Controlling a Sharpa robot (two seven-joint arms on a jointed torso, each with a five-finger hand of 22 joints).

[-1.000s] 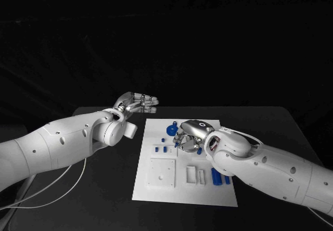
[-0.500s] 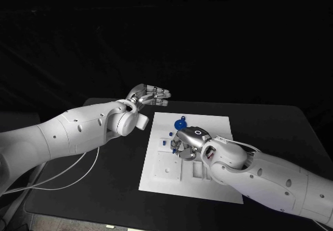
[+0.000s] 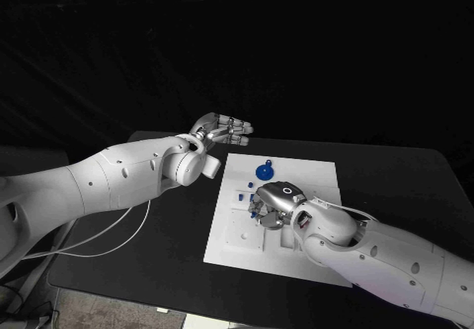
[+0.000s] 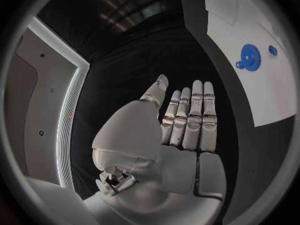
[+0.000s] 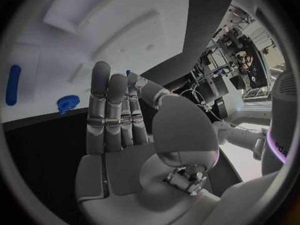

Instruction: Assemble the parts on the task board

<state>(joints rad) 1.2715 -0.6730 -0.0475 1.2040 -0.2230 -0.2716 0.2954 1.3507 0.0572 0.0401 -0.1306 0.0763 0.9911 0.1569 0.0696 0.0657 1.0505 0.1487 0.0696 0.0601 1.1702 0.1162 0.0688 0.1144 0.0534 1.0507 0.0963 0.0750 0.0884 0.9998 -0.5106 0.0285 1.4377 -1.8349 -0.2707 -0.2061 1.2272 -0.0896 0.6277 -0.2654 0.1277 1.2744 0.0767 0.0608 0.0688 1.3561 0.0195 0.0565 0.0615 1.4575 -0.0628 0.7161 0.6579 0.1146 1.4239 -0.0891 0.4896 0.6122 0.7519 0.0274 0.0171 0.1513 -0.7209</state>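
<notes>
The white task board (image 3: 232, 243) lies in the middle of the black table. A round blue part (image 3: 264, 171) sits near its far edge, with small blue pieces (image 3: 240, 197) beside it. My right hand (image 3: 274, 202) hangs low over the board's middle, fingers pointing down at it. In the right wrist view its fingers (image 5: 109, 110) are bent and a tiny blue bit (image 5: 128, 73) shows at the thumb tip; I cannot tell if it is pinched. My left hand (image 3: 225, 129) is raised off the board's far left corner, flat and holding nothing (image 4: 187, 117).
The right wrist view shows a blue peg (image 5: 12, 84) and a blue toothed part (image 5: 67, 103) on the board (image 5: 119, 15). A white cable (image 3: 109, 240) trails over the table's left side. My right forearm (image 3: 366, 253) covers the board's near right part.
The camera has shifted. Relative to the round blue part, my right hand has come from beside it toward the board's middle. The left hand stays raised and empty.
</notes>
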